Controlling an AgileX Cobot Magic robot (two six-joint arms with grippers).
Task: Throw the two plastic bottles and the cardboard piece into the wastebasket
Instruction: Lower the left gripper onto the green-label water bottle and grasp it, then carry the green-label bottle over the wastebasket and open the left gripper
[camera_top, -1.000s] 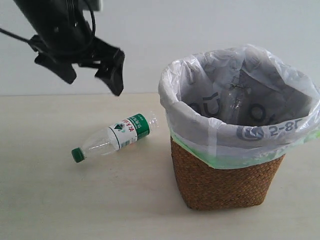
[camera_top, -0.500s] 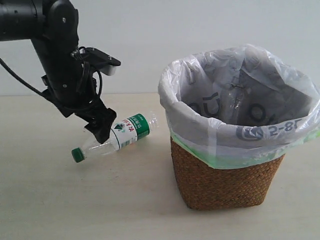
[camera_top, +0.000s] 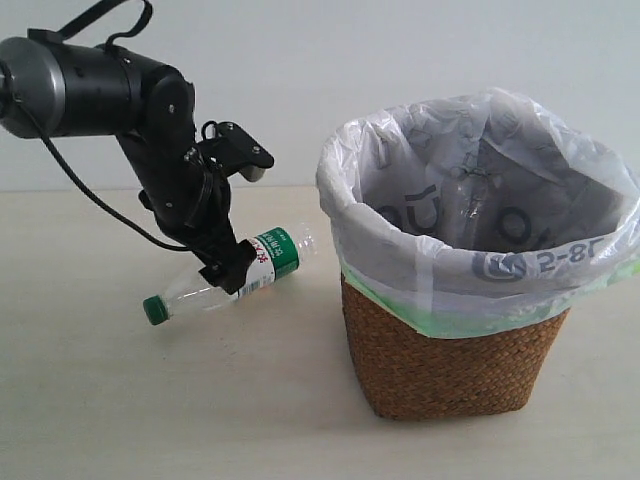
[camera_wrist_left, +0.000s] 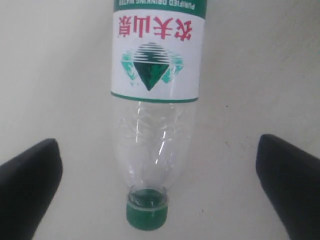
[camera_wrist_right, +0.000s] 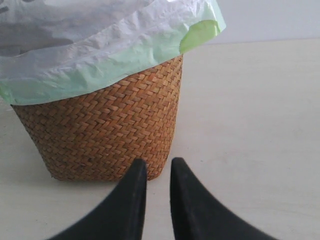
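Note:
The clear plastic bottle with green cap and green-white label (camera_top: 272, 256) lies on its side on the table, left of the wastebasket (camera_top: 450, 360). My left gripper (camera_top: 233, 272) has come down over the bottle's middle. In the left wrist view the left gripper (camera_wrist_left: 160, 175) is open wide, one dark finger on each side of the bottle (camera_wrist_left: 155, 75), apart from it. My right gripper (camera_wrist_right: 158, 167) is shut and holds nothing, low beside the wicker wastebasket (camera_wrist_right: 100, 135). The black-capped bottle and the cardboard piece are out of view.
The white plastic bag (camera_top: 480, 200) lining the basket stands well above the wicker rim and spreads outward. Pale table (camera_top: 150, 400) stretches in front of and left of the basket. A plain wall lies behind.
The left arm has swung down from above the table toward the bottle, its open fingers still above it. The bottle and basket have not moved.

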